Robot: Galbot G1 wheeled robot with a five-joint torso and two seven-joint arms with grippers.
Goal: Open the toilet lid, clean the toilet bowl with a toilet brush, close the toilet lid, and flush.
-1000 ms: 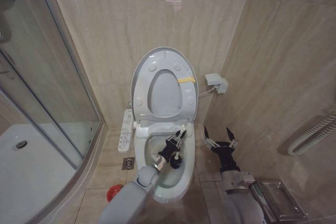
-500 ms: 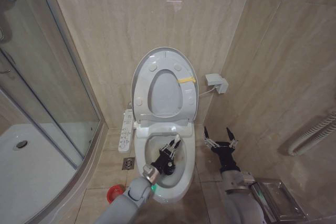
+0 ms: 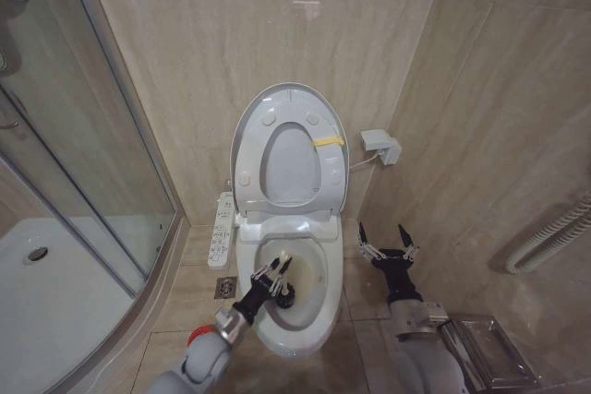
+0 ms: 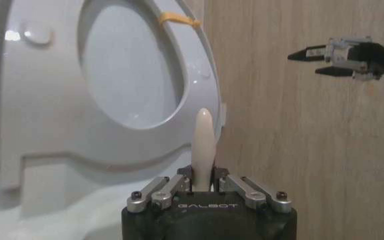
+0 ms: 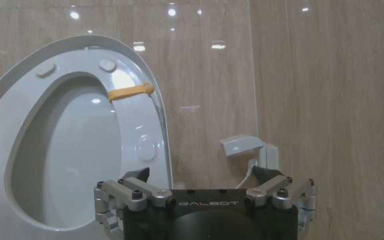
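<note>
1. My left gripper (image 3: 273, 276) is clamped on the toilet brush (image 3: 281, 269), high on its thin white stick; in the left wrist view the stick's rounded end (image 4: 203, 145) pokes straight out from between my fingers.
2. The dark bristle head hangs below my fingers, inside the toilet bowl (image 3: 319, 306), near the bowl's left wall and over the yellowish stain.
3. I judge the brush to be light, and the stick stiff but thin. It looks smooth, so it could twist or slide in my grip if I press hard against the ceramic. Holding it high, near the handle's end, keeps my fingers away from the bristles.
4. The bristles will bend and the glazed bowl will not, so I judge that light, sweeping pressure suits this job better than force.
5. The toilet lid (image 3: 242, 145) stands upright against the wall beyond my left gripper, with the seat (image 3: 325, 182) and its yellow tag raised against it. The lid looks like broad glossy plastic, slippery and hinged; its top edge is the place to take it when closing.
6. My right gripper (image 3: 387, 248) waits to the right of the bowl, beside the wall, fingers spread and holding nothing.
7. The red holder (image 3: 196, 335) sits on the floor behind my left gripper, beside the base.
</note>
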